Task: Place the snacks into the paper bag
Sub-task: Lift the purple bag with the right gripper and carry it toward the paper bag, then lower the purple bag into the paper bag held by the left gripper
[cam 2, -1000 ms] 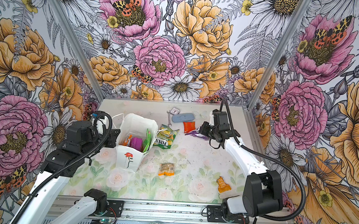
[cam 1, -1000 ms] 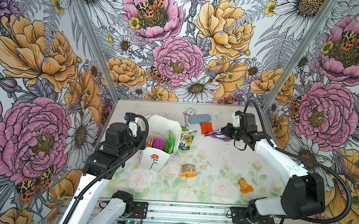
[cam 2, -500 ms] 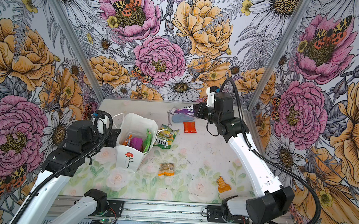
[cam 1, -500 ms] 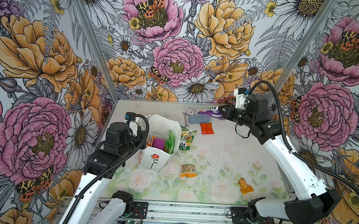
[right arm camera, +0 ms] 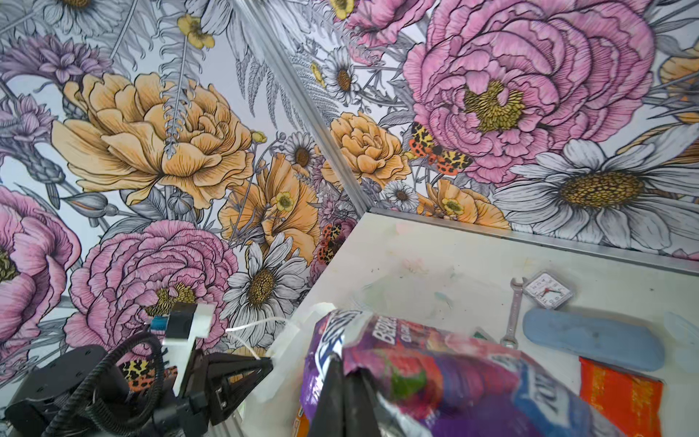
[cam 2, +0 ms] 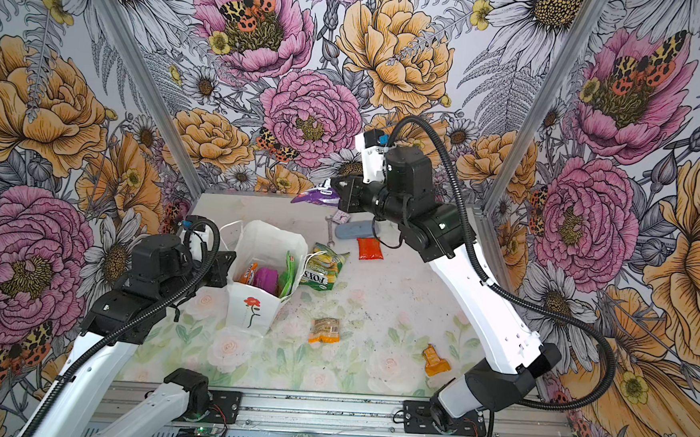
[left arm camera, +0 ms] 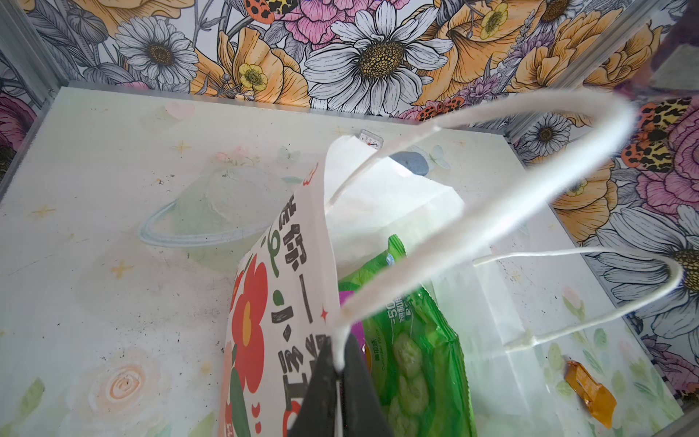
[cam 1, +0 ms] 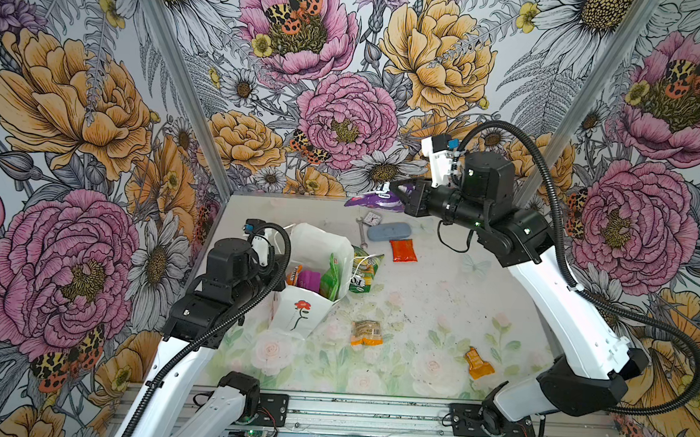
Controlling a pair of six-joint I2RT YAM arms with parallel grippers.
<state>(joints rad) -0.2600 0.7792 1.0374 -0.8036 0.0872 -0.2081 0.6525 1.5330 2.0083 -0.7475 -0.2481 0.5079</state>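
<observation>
The white paper bag (cam 1: pixel 292 314) (cam 2: pixel 250 317) stands upright left of centre, with a green chip bag (left arm camera: pixel 412 352), a purple packet (cam 1: pixel 309 279) and an orange one inside. My left gripper (left arm camera: pixel 338 365) (cam 1: pixel 280 271) is shut on its cord handle (left arm camera: pixel 529 189) at the left rim. My right gripper (right arm camera: pixel 346 363) (cam 1: pixel 403 198) is shut on a purple snack bag (right arm camera: pixel 435 370) (cam 2: pixel 314 196), held in the air over the table's back edge. A green Fox's bag (cam 1: pixel 364 270), a red-orange packet (cam 1: pixel 403 250), a small brown packet (cam 1: pixel 367 333) and an orange packet (cam 1: pixel 479 362) lie on the table.
A metal wrench (cam 1: pixel 360 232), a blue-grey oval case (cam 1: pixel 389 231) and a small square clock (cam 1: pixel 372 218) lie near the back edge, below the held bag. Flowered walls close in the back and both sides.
My right arm has lifted the purple snack bag off the table and carried it up and toward the back. The left arm and the paper bag have stayed still.
</observation>
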